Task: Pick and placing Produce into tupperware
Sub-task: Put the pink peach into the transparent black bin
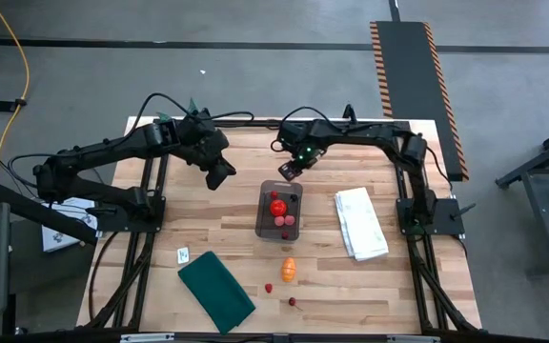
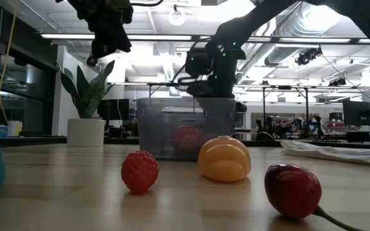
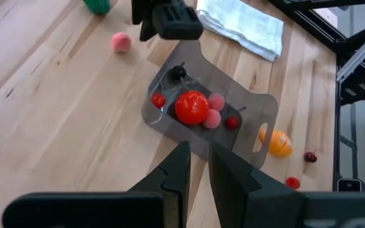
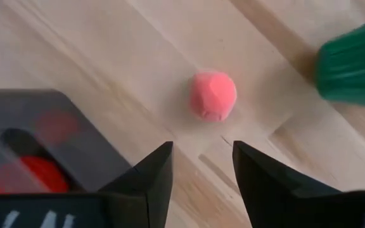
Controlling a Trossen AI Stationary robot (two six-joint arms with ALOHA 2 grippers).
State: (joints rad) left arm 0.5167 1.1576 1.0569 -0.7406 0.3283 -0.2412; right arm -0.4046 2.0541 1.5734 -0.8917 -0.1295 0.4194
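- The tupperware sits on the bench near its middle, already holding a red ball, two pink pieces, small red bits and a dark berry.
- Its long axis runs from the arms' end of the bench toward the near edge, and its open mouth faces up.
- Loose produce lies nearer the front edge: an orange piece, a raspberry-like piece and a dark red cherry.
- A small pink ball rests on bare wood just beyond the tub's far end, beside something green.
- The right claw hangs above that pink ball, fingers parted with nothing between them, the ball lying just ahead of the tips.
- The left claw hovers high over the tub's side, fingers almost pressed together and empty.
- The pink ball looks light, smooth and likely to roll; being round, it has no long axis, so any approach angle should serve.
- I judge the best hold is across its widest part, fingers dropped straight down on either side; a pinch off centre may squirt it away.
- The orange piece is lobed and slightly flattened, so gripping across its shorter width seems safest.
- The cherry's thin stem trails along the wood; the body is the surer place to take it.
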